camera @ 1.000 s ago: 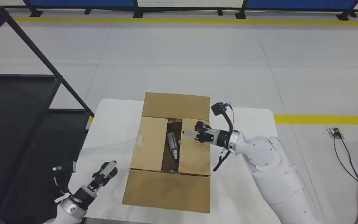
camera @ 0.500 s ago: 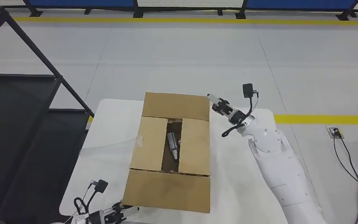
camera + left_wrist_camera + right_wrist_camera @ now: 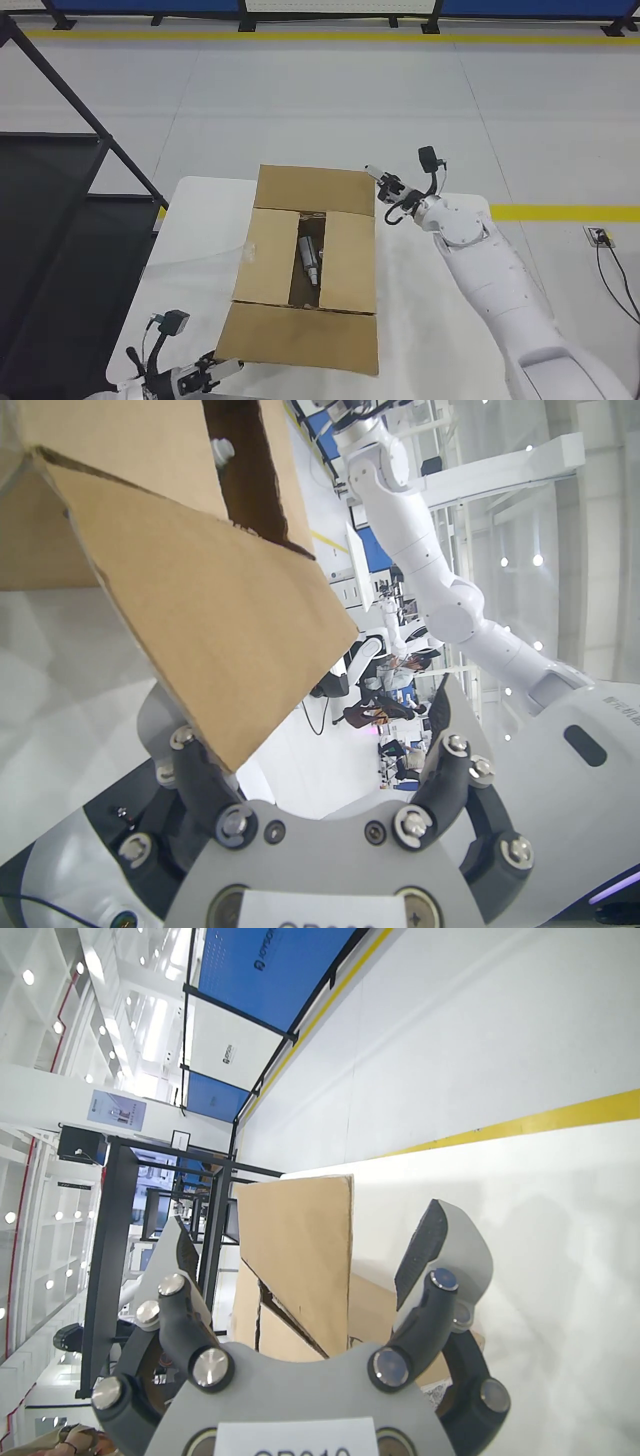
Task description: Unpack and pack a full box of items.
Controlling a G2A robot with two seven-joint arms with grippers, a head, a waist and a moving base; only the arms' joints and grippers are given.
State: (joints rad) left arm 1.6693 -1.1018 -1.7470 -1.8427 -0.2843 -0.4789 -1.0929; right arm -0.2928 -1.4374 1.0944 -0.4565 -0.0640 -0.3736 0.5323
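A cardboard box [image 3: 262, 255] stands on the white table [image 3: 430, 320], its side flaps partly closed. Through the gap between them I see a grey bottle-like item [image 3: 309, 258] lying inside; its cap [image 3: 222, 450] shows in the left wrist view. My right gripper [image 3: 380, 180] is open at the right corner of the far flap [image 3: 315, 187], and that flap [image 3: 300, 1248] stands between its fingers. My left gripper [image 3: 222, 367] is open at the left corner of the near flap [image 3: 300, 340]. That flap's corner [image 3: 225, 710] sits just inside one finger.
A black metal rack [image 3: 60, 250] stands close to the table's left side. The table has bare surface to the right of the box and a narrower strip on the left. The near flap stops short of the table's front edge.
My right gripper left the box's right side flap and went to the far flap's right corner. My left gripper dropped from the left of the table to the near flap's left corner.
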